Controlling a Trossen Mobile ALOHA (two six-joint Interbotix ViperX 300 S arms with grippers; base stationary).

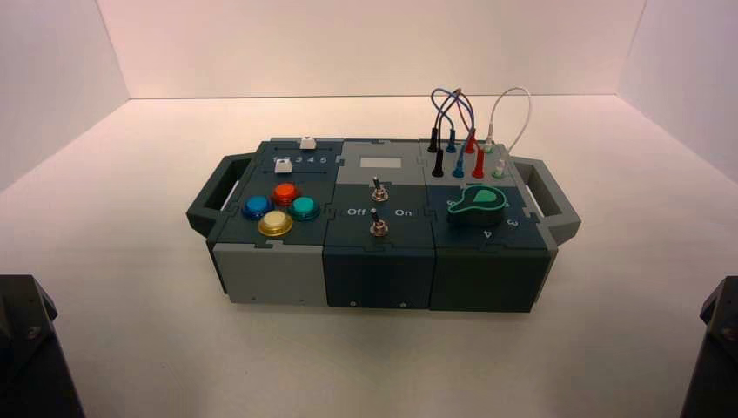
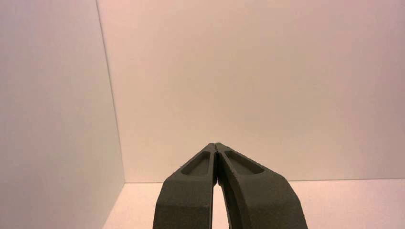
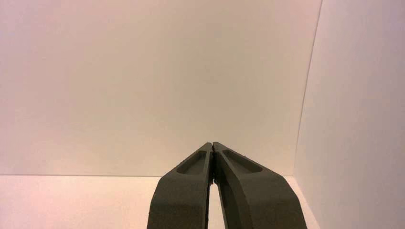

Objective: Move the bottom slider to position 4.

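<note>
The box (image 1: 261,270) stands in the middle of the table in the high view. The bottom slider (image 1: 282,163) is a small white square knob on the dark numbered track at the box's far left, above the coloured buttons. The tiny numeral 4 (image 1: 311,160) is printed to the knob's right. My left gripper (image 2: 216,144) is shut and empty, facing the back wall, far from the box. My right gripper (image 3: 212,143) is likewise shut and empty. Both arms are parked at the near corners, the left arm (image 1: 26,348) and the right arm (image 1: 718,348).
A twin white knob (image 1: 306,143) sits on the unnumbered track behind. Blue, red, green and yellow buttons (image 1: 275,223), two toggle switches (image 1: 379,190), a green dial (image 1: 476,203) and plugged wires (image 1: 452,139) fill the box top. White walls enclose the table.
</note>
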